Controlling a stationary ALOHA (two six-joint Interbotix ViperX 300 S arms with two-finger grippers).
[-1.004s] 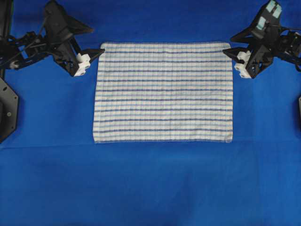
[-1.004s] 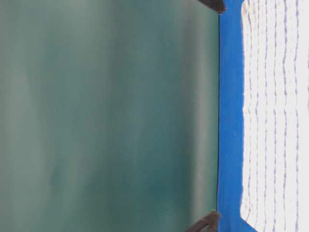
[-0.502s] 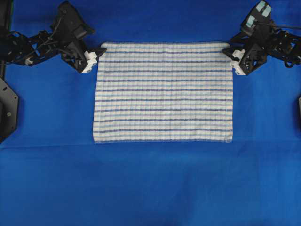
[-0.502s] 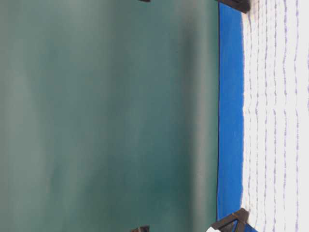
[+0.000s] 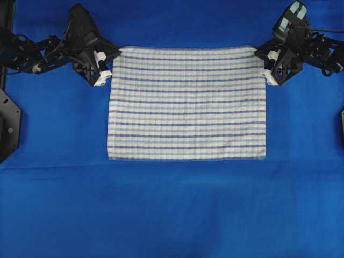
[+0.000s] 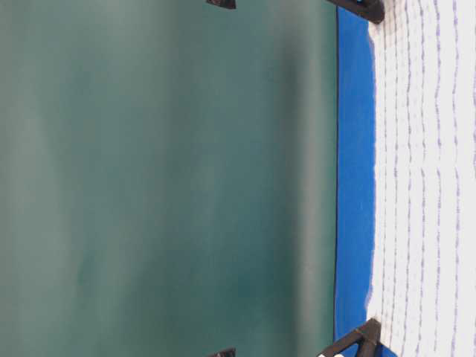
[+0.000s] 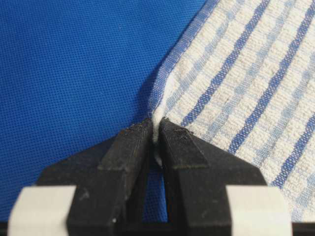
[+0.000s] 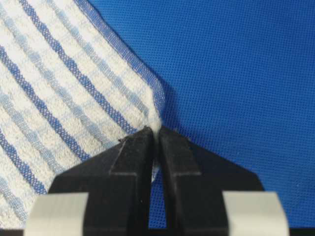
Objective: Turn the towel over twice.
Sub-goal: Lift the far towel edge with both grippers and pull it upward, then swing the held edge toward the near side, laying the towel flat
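Note:
The towel [image 5: 187,103], white with thin dark-blue and light-blue stripes, lies spread flat in the overhead view. My left gripper [image 5: 114,54] is shut on its far left corner; up close, the corner of the towel [image 7: 236,73] is pinched into a small fold between the black jaws of that gripper [image 7: 156,129]. My right gripper [image 5: 260,54] is shut on the far right corner, and its wrist view has the towel [image 8: 54,93] bunched to a white tip between the jaws of the right gripper [image 8: 155,129]. The table-level view catches the towel [image 6: 424,186] lying flat.
A large plain blue cloth [image 5: 172,209] covers the table under and around the towel, with wide open room in front of it. Black arm bases [image 5: 8,123] stand at the left edge, and a green wall [image 6: 163,178] backs the table.
Both grippers moved inward to the towel's far corners and closed on them. The corners are now pulled up into small pinched folds.

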